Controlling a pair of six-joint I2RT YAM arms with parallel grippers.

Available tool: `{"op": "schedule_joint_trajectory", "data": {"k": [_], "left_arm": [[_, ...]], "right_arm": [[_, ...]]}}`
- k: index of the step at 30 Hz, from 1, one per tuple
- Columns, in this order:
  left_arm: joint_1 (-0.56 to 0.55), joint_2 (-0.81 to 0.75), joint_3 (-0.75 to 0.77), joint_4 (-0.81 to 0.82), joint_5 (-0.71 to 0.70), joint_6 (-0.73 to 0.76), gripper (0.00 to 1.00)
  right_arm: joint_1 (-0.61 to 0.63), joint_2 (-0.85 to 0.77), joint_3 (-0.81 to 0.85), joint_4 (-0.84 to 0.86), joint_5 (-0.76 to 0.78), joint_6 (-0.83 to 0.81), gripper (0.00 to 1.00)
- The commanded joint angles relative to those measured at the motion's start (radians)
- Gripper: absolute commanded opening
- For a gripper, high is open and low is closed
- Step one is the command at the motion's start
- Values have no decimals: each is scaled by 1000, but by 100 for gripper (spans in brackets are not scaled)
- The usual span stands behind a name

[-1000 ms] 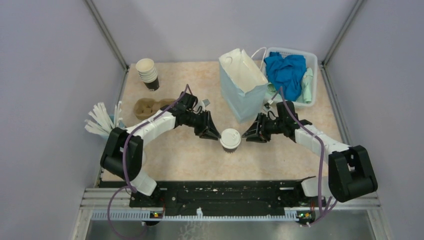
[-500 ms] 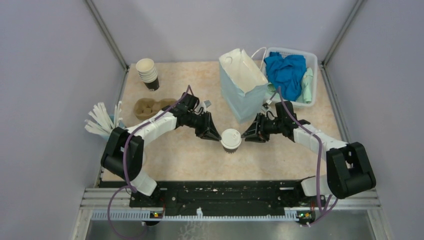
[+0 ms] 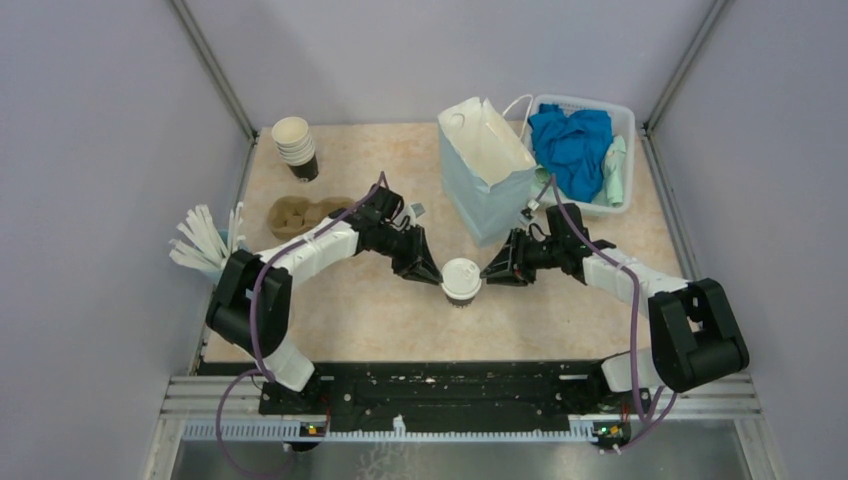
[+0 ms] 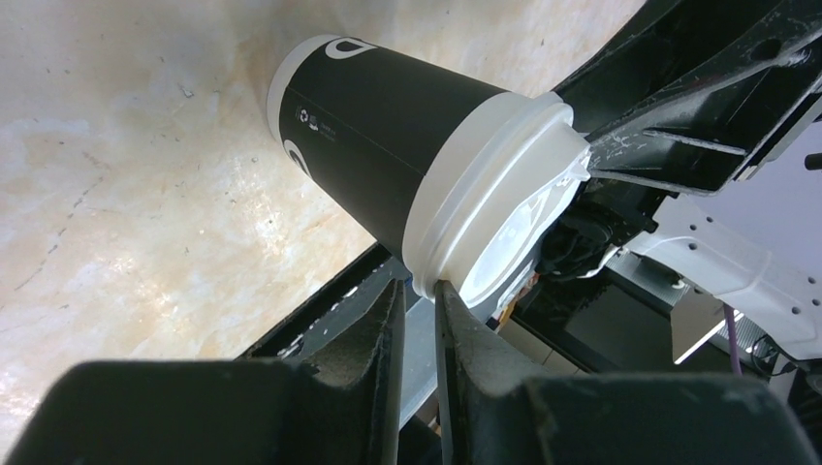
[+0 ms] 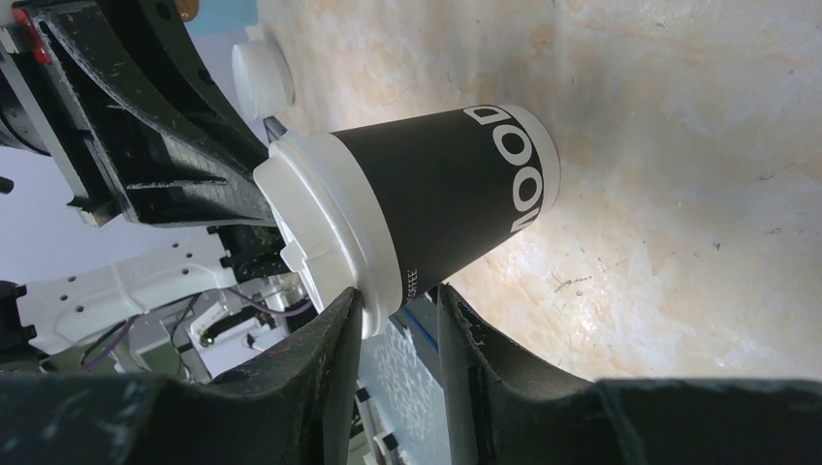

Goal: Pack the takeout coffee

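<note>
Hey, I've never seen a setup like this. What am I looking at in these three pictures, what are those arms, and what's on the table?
These are two robot arms, the left arm and the right arm, bolted to the near edge of a table. The wide picture comes from a camera above and behind them. The other two come from a camera on each wrist, looking along that arm's own fingers. On the table stand a lidded coffee cup, a pale blue paper bag, a stack of lidless cups, a cardboard cup carrier and a plastic bin holding blue cloth. The left fingers and the right fingers meet the cup's white lid from opposite sides. Whether either pinches it, I cannot tell.
</note>
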Motion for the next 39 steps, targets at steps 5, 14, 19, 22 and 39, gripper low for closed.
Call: {"op": "schedule_joint_trajectory", "data": {"k": [5, 14, 19, 22, 39], "left_arm": [[-51, 36, -11, -155, -252, 54, 22], [-52, 17, 53, -175, -228, 81, 27], [-52, -39, 73, -173, -151, 52, 34], [-50, -59, 92, -226, -182, 75, 40], [-2, 91, 328, -137, -25, 149, 72]], "right_arm": [[22, 21, -64, 8, 100, -9, 34], [17, 53, 47, -137, 109, -132, 37], [15, 54, 139, -174, 69, -141, 39], [7, 57, 167, -201, 65, -143, 42], [144, -196, -6, -114, 95, 101, 70]]}}
